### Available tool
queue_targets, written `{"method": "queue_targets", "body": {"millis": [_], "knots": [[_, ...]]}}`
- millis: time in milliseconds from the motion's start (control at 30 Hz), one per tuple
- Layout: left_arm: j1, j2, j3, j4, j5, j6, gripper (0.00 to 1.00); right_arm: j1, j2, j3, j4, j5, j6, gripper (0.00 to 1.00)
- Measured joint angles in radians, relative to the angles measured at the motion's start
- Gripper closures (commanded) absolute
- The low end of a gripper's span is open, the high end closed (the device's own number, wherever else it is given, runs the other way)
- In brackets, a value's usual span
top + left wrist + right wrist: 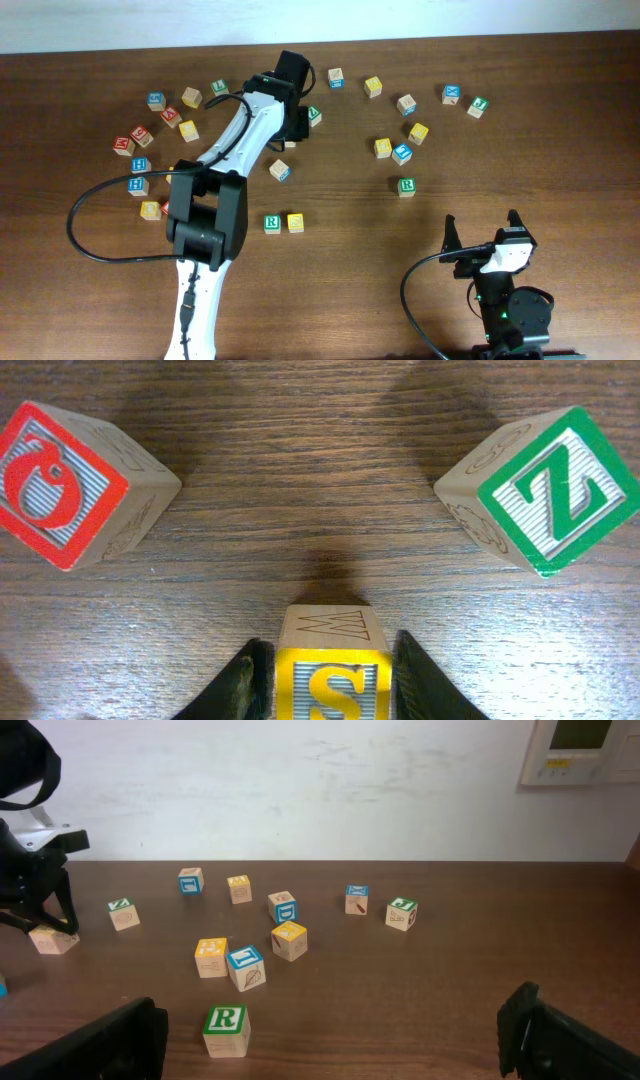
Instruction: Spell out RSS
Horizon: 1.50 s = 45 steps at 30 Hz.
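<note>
Cube held in the left claw, right claw spread wide.

A yellow S cube (333, 670) sits between the fingers (245, 685) of the left claw (330, 660), which press close against both its sides; whether it rests on the counter (320, 510) or is just off it, I cannot tell. Beyond the tips, ahead and to this claw's left in its wrist view, stands a red-lettered cube (70, 480). Ahead and to its right is a green Z cube (545, 490), and both are apart from the fingers. Seen from overhead, back along the arm toward its base, a green R cube (271, 222) and a yellow cube (295, 222) sit side by side, with a small gap between them. The right claw (481, 222) hangs with its jaws wide apart. Just ahead of it, left of centre in its own view, is a second green R cube (227, 1028). Farther on lies a loose scatter of cubes (288, 940).
</note>
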Motion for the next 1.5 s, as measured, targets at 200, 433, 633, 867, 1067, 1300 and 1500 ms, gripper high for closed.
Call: {"method": "queue_targets", "body": {"millis": [200,433,633,867,1067,1300,1500], "knots": [[0.0,0.0,0.0,-0.012,-0.002,-0.004,0.53,0.0,0.0,0.0,0.0,0.0,0.0,0.02],[0.0,0.0,0.0,-0.027,-0.002,-0.003,0.63,0.0,0.0,0.0,0.0,0.0,0.0,0.02],[0.0,0.0,0.0,-0.029,-0.002,-0.004,0.69,0.0,0.0,0.0,0.0,0.0,0.0,0.02],[0.0,0.0,0.0,-0.029,-0.002,-0.004,0.53,0.0,0.0,0.0,0.0,0.0,0.0,0.02],[0.0,0.0,0.0,-0.03,-0.002,-0.004,0.55,0.0,0.0,0.0,0.0,0.0,0.0,0.02],[0.0,0.005,0.0,-0.03,0.001,-0.004,0.61,0.0,0.0,0.0,0.0,0.0,0.0,0.02],[0.0,0.011,0.0,-0.029,0.001,-0.004,0.68,0.0,0.0,0.0,0.0,0.0,0.0,0.02]]}}
